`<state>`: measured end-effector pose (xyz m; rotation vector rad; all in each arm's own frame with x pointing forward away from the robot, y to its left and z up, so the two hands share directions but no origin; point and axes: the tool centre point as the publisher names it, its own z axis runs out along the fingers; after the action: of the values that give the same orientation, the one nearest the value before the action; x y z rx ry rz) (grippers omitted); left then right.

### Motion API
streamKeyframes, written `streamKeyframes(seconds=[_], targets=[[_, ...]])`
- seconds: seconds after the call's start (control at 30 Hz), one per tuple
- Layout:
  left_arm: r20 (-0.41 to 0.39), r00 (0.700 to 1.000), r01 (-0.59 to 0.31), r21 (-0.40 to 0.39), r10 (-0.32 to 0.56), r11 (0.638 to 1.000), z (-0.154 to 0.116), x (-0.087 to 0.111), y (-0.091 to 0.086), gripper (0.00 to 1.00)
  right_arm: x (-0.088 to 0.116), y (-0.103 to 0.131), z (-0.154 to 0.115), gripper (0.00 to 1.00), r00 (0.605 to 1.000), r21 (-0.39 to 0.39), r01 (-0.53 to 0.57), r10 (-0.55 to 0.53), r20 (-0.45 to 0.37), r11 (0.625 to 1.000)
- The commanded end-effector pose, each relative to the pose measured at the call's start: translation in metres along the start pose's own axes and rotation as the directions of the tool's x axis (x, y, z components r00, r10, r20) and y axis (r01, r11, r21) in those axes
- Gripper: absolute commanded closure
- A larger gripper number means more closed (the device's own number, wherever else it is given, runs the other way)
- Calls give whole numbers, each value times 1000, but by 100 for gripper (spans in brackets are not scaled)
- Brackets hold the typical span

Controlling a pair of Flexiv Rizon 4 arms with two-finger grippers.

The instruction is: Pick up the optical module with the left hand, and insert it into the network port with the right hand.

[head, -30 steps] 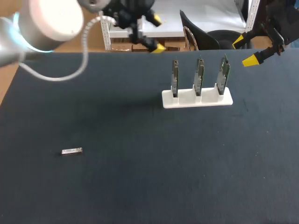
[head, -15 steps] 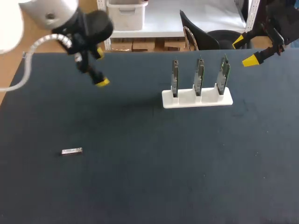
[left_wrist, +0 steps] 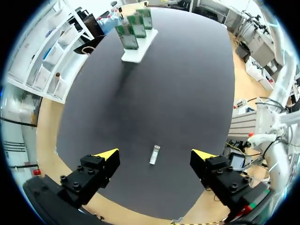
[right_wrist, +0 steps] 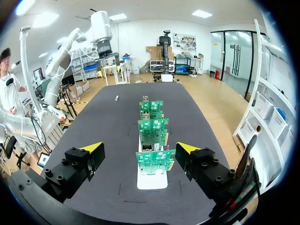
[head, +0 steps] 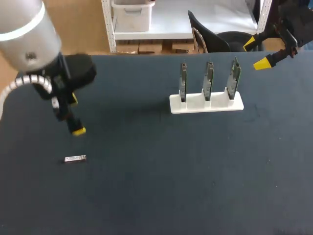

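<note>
— Since a second ago, the left gripper (head: 75, 115) has swung from the far edge of the dark table (head: 171, 186) to its near left, hasn't it?
— Yes. It hangs wide open, holding nothing. The optical module (head: 75, 158) lies flat on the table just ahead, in line with the gap between its fingers.
— And the right gripper (head: 255, 53)?
— Unmoved, beyond the white stand (head: 206, 104) of three upright circuit boards (head: 209, 78). It's wide open too, and empty.

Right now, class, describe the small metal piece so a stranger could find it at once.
Start at the dark table. Towards its left side, far from the white stand, lies a small silver bar. Unlike the stand's upright green boards, it lies flat and alone.
</note>
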<state>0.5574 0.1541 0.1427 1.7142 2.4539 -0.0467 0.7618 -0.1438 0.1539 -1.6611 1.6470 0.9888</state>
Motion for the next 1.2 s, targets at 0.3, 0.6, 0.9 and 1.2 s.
streamKeyframes(seconds=[0.3,0.6,0.9,1.2], targets=[[-39,996,-76,28,77,997,39,42,-13,0,0,3,0,0,1000,7,0,0,0,1000],[-91,978,-183,76,190,980,64,48,-10,0,0,3,0,0,1000,7,0,0,0,1000],[-113,970,-205,90,215,975,89,48,-10,0,0,3,0,0,1000,7,0,0,0,1000],[-159,970,-169,97,183,981,103,61,-21,0,0,3,0,0,1000,7,0,0,0,1000]])
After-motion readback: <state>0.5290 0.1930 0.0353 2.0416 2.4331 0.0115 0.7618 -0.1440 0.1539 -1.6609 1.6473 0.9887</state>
